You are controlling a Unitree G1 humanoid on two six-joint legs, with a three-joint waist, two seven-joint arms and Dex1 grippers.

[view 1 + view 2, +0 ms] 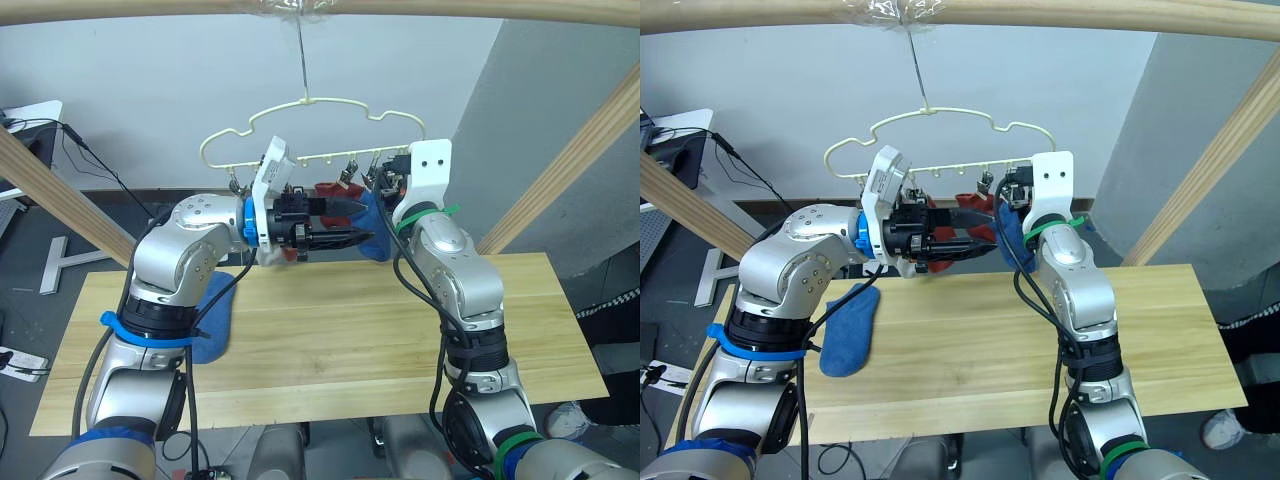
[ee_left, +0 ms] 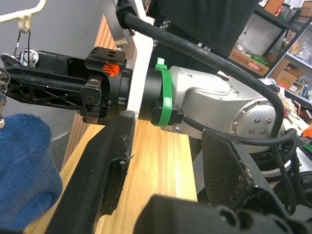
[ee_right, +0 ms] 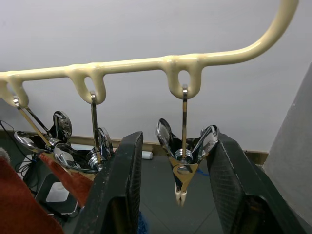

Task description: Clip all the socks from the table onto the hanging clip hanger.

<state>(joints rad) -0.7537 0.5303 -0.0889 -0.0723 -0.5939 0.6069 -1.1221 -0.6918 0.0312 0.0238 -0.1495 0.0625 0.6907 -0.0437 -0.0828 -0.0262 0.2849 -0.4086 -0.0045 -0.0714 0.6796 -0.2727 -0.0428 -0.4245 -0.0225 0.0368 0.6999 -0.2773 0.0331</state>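
The pale-yellow clip hanger hangs by its hook from a wooden pole. A rust-red sock and a blue sock hang at its lower bar. Another blue sock lies on the table at the left. My left gripper points sideways just under the bar, open and holding nothing, with the hung blue sock beside one finger. My right gripper is raised to the bar, open, its fingers standing either side of a bare metal clip. The red sock hangs beside it.
Thick wooden poles frame the table at the top and slant down on both sides. Cables and a white stand lie on the floor at the far left. The right half of the tabletop is bare wood.
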